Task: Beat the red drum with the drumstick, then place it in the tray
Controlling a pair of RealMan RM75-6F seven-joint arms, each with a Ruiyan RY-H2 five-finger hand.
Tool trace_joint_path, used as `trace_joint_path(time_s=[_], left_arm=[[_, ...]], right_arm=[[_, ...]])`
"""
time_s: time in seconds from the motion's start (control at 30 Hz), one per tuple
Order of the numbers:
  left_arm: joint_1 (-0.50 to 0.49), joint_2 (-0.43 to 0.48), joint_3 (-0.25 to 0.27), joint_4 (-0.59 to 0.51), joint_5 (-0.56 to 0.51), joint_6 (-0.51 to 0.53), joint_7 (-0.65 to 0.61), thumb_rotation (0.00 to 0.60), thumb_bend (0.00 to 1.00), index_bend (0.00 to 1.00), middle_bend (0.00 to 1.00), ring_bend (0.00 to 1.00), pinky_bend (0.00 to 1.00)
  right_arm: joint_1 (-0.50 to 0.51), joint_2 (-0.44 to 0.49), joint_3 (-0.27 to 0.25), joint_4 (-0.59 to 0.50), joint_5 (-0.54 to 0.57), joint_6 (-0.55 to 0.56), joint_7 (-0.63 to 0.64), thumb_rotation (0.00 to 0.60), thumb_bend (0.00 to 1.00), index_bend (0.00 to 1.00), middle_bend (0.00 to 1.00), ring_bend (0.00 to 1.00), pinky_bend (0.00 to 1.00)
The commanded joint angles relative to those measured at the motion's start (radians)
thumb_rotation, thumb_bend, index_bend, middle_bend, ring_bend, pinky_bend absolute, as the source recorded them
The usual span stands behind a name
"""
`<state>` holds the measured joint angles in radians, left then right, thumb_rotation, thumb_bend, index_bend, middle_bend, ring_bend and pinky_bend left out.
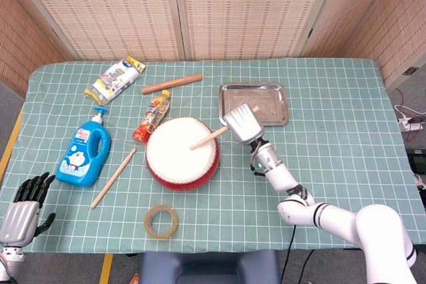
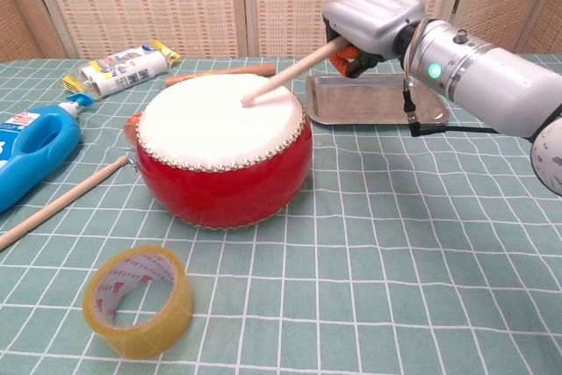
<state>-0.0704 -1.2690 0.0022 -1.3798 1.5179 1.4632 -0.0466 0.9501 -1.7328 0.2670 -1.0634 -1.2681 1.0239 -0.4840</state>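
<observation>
A red drum point(image 1: 181, 153) point(image 2: 221, 157) with a white skin stands in the middle of the table. My right hand point(image 1: 242, 124) point(image 2: 371, 24) grips a wooden drumstick point(image 1: 210, 138) point(image 2: 288, 74) just right of the drum. The stick slants down to the left, its tip at or just over the skin. Behind the hand lies the metal tray point(image 1: 270, 108) point(image 2: 420, 108), empty. My left hand point(image 1: 22, 209) hangs off the table's near left corner, holding nothing, fingers apart.
A second stick point(image 1: 114, 177) point(image 2: 61, 201) lies left of the drum, beside a blue bottle point(image 1: 83, 151) point(image 2: 31, 149). A tape roll point(image 1: 162, 221) point(image 2: 138, 300) sits in front. A drink bottle point(image 1: 152, 117), a white pouch point(image 1: 114, 79) point(image 2: 120, 70) and a wooden rod point(image 1: 171, 84) lie behind.
</observation>
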Motion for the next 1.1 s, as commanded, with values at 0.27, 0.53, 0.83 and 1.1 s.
trace_joint_path(time_s=[0.27,0.53,0.83,1.1], left_arm=[[-0.002,-0.001,0.001,-0.001,0.000,-0.005,0.004,0.600,0.27,0.02,0.01,0.00,0.00],[-0.001,0.000,0.002,0.000,-0.004,-0.008,0.004,0.600,0.27,0.02,0.01,0.00,0.00],[-0.002,-0.002,0.002,0.003,-0.001,-0.006,-0.001,0.600,0.27,0.02,0.01,0.00,0.00],[-0.004,-0.005,0.003,0.005,-0.003,-0.013,0.001,0.600,0.27,0.02,0.00,0.00,0.00]], right_arm=[[-0.010,-0.013,-0.015,0.030,0.016,-0.032,0.039,0.580,0.78,1.00,1.00,1.00,1.00],[-0.008,-0.027,0.008,0.026,-0.001,0.012,0.080,0.598,0.78,1.00,1.00,1.00,1.00],[-0.011,-0.016,0.048,0.006,-0.025,0.074,0.188,0.598,0.78,1.00,1.00,1.00,1.00],[-0.014,-0.041,-0.023,0.076,0.040,-0.058,0.019,0.600,0.78,1.00,1.00,1.00,1.00]])
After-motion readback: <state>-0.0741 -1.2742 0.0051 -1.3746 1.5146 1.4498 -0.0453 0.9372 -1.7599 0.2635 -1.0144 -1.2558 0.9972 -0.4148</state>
